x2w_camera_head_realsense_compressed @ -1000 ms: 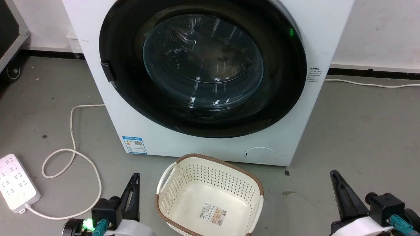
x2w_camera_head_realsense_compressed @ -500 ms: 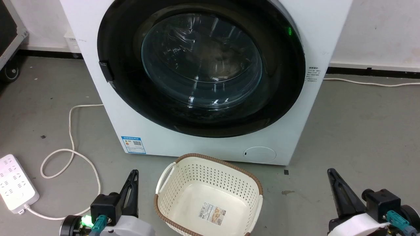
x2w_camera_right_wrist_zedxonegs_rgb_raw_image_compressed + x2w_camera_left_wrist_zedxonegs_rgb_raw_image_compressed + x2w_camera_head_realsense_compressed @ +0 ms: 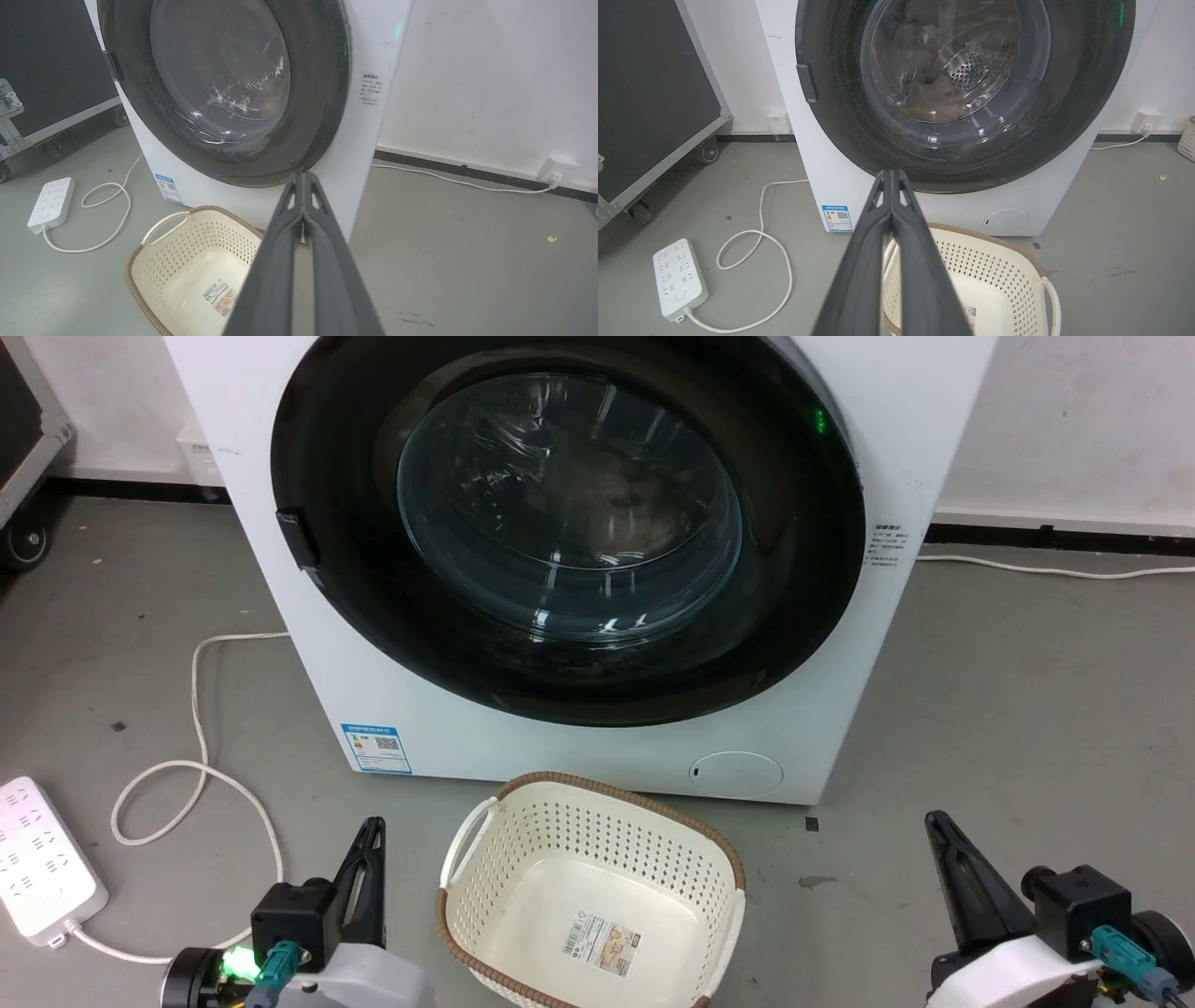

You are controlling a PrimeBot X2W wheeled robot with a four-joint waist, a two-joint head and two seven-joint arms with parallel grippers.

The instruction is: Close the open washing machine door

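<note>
Cream laundry basket [image 3: 597, 840] is parked on the floor just in front of the washing machine [image 3: 579, 747], w/ only a label sticker [image 3: 602, 943] seen inside. Washing machine door [image 3: 569, 513], black rim and bulging clear glass, is sat flush on the front. Left gripper [image 3: 373, 825] & right gripper [image 3: 932, 818] jaws are pressed together. Vs 1 s ago the head view is shifted slightly. That's camera, not stuff.

The head camera has swung slightly, so the washing machine [image 3: 579, 747], laundry basket [image 3: 597, 789] and power strip [image 3: 42, 859] all sit a little further left in its view. The left hand [image 3: 372, 831] and right hand [image 3: 936, 823] have edged up the view, slightly nearer the machine.
</note>
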